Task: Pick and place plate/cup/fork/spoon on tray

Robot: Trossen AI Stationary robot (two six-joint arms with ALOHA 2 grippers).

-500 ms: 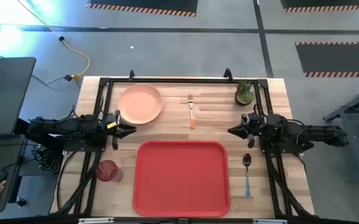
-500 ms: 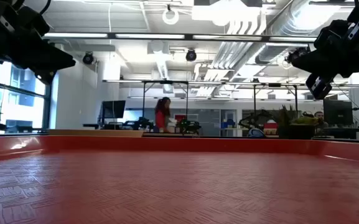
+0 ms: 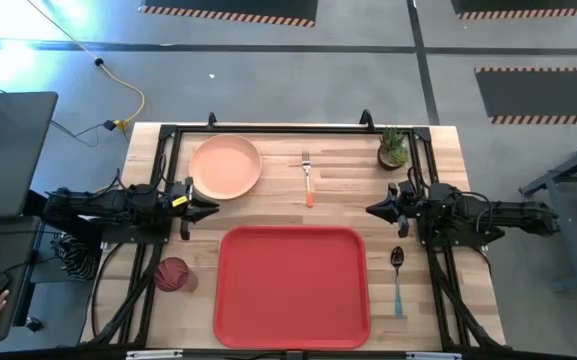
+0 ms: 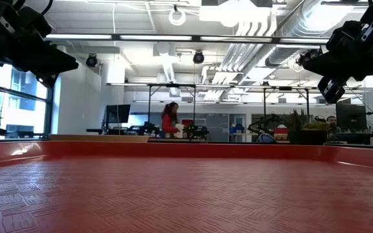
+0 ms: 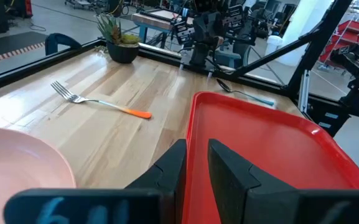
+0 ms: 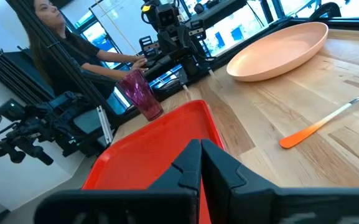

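Two dark arms are reaching inward over the wooden worktop (image 3: 268, 205) from opposite sides, both held level and facing each other. The left claw (image 3: 208, 208) is hovering with its fingers parted by a narrow gap, pinching nothing; the right claw (image 3: 375, 210) is hovering with its fingers pressed together, also empty.

Lying near the front edge between the arms is the large rectangular red plastic tray (image 3: 292, 285), bare. A small potted plant (image 3: 392, 148) is standing at the far right corner. Beyond the worktop, an open workshop with desks and monitors is showing, and a person (image 4: 168, 120) is standing far back, perhaps at a bench.

The round peach-pink plate (image 3: 226, 166) is resting just beyond the left claw. The translucent dark-red cup (image 3: 172, 273) is standing beside the tray's left rim. The orange-handled fork (image 3: 308, 178) is lying between plate and plant. The blue-handled spoon (image 3: 398, 275) is lying just right of the tray, near the right claw.
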